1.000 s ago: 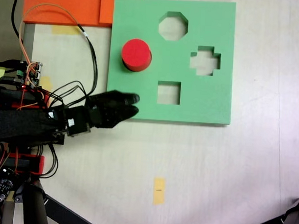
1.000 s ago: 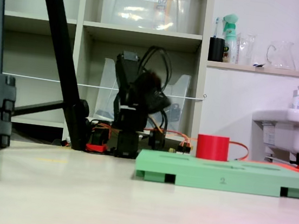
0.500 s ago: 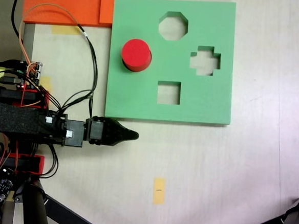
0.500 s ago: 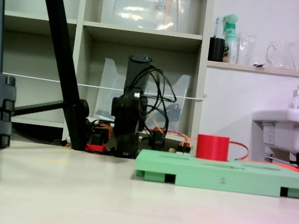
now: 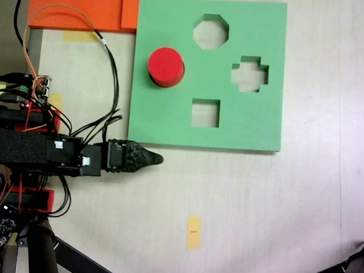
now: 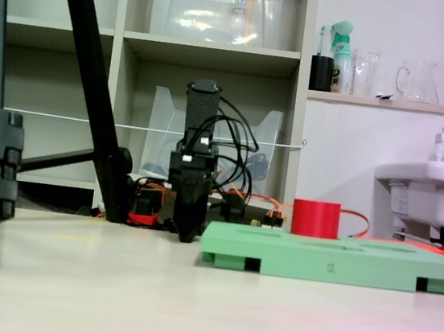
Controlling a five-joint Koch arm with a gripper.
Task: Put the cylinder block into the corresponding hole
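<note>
Sitting in the round cutout (image 5: 153, 78) of the square green foam board (image 5: 245, 119), the cylinder block (image 5: 166, 65) is a short bright red foam piece with a flat circular top, matte surface; low side view shows it (image 6: 315, 218) standing upright and proud of the board (image 6: 332, 259), so only its lower part is sunk in. Board is thick, flat, smooth-faced, with crisp edges and small dark notches along its front side. Other cutouts: octagon (image 5: 210, 31) at top, cross (image 5: 249, 74) at right, square (image 5: 205, 112) below, all showing the pale desk (image 5: 258, 210) through them. Orange foam sheets (image 5: 79, 3) lie at the board's upper left corner, touching it. Small yellow tape strip (image 5: 193, 231) on the desk below. Arm lies low and stretched horizontally from the left in the top view, black textured body, loose black and orange wires (image 5: 109, 63) looping over it. Tool (image 5: 156, 159) tapers to a single dark point just below the board's lower left corner, off the board, well apart from the block; side view has it (image 6: 187, 235) slanting down near the desk. Jaws overlap, cannot tell whether together or apart.
</note>
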